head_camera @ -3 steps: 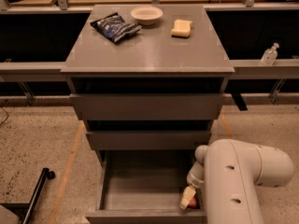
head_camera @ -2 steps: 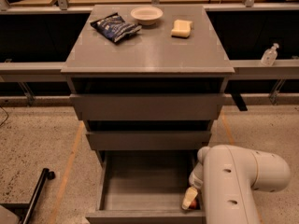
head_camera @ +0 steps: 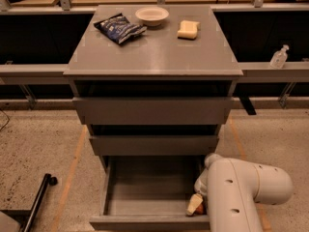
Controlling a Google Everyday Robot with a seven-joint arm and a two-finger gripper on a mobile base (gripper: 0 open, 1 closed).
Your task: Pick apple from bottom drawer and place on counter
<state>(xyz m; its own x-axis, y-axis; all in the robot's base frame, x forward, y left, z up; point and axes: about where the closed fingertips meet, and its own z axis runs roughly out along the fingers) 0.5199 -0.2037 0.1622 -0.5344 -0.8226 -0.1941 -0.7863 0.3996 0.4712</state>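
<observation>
A white robot arm [head_camera: 241,192] bends down at the lower right, its claw [head_camera: 196,204] lowered into the front right corner of the bottom drawer [head_camera: 145,197], which stands pulled wide open above a speckled floor [head_camera: 38,149]. The apple [head_camera: 203,209] shows only as a small reddish patch at the claw's tip, inside that same corner and touching or just beside the claw; whether the claw is clenched on it or released cannot be told from this angle. At lower left a black bar [head_camera: 37,203] slants across the floor. Above the open drawer sit the middle drawer [head_camera: 153,145] and top drawer [head_camera: 152,111], each with a dark gap over its flat grey front. The grey worktop [head_camera: 154,52] carries three items along its far edge: a dark blue snack bag [head_camera: 119,28] at left, a pale bowl [head_camera: 152,15] in the middle and a yellow sponge [head_camera: 188,29] at right. Beyond, on the right-hand ledge [head_camera: 275,71], stands a clear bottle [head_camera: 278,58].
</observation>
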